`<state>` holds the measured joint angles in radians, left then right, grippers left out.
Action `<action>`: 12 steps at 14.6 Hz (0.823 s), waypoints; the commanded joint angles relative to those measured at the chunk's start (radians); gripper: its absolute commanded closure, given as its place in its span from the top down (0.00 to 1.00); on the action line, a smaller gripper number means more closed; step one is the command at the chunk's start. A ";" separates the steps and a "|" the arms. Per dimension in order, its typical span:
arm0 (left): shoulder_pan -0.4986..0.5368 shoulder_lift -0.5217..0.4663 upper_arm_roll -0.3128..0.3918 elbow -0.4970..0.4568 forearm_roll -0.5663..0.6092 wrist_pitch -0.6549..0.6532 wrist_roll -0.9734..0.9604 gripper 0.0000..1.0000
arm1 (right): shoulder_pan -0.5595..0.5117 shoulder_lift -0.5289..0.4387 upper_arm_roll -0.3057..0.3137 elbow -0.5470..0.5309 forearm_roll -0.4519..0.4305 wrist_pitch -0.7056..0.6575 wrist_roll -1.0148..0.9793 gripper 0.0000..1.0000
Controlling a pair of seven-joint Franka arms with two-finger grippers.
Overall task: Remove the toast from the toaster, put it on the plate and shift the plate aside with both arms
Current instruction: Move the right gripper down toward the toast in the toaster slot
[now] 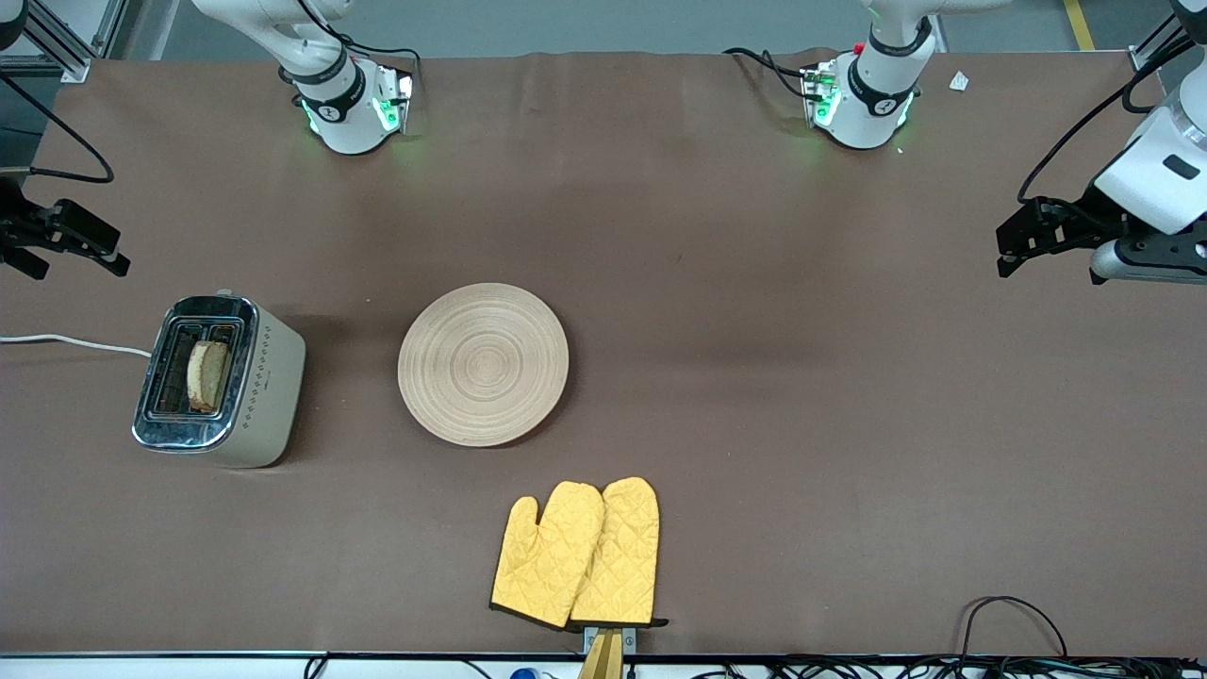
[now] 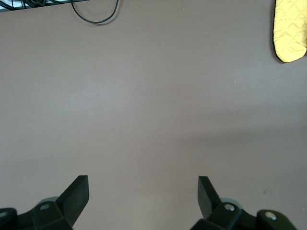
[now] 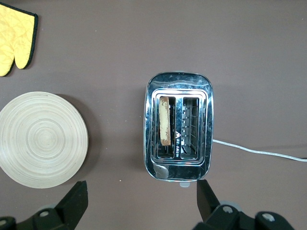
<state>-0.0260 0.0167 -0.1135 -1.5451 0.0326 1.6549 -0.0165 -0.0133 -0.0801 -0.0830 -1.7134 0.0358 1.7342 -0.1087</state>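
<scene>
The toast (image 1: 207,375) stands upright in one slot of a chrome and beige toaster (image 1: 269,377) toward the right arm's end of the table. The round beige wooden plate (image 1: 483,364) lies bare beside the toaster, near the table's middle. My right gripper (image 1: 83,264) is open and empty, up in the air near the toaster at the table's end. Its wrist view shows the toast (image 3: 164,127), toaster (image 3: 177,81) and plate (image 3: 42,139) below the open gripper (image 3: 142,196). My left gripper (image 1: 1014,255) is open and empty over bare table at the left arm's end, as its wrist view shows (image 2: 143,191).
Two yellow quilted oven mitts (image 1: 580,552) lie nearer the front camera than the plate; one also shows in the left wrist view (image 2: 290,31) and the right wrist view (image 3: 14,38). The toaster's white cord (image 1: 66,341) runs off the table's end. Black cables (image 1: 1014,613) lie at the front edge.
</scene>
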 commanded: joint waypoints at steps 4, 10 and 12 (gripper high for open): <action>0.000 -0.003 0.000 0.022 0.004 -0.029 -0.010 1.00 | 0.000 -0.007 0.008 0.002 -0.004 -0.012 0.018 1.00; -0.002 0.005 0.000 0.028 0.004 -0.030 -0.013 1.00 | -0.022 0.089 0.002 -0.008 -0.002 0.036 0.020 1.00; -0.002 0.005 0.000 0.026 0.003 -0.032 -0.011 1.00 | -0.020 0.143 0.002 -0.009 -0.002 0.065 0.020 1.00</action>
<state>-0.0261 0.0169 -0.1135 -1.5380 0.0326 1.6449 -0.0192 -0.0203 0.0086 -0.0913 -1.7258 0.0350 1.7704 -0.1033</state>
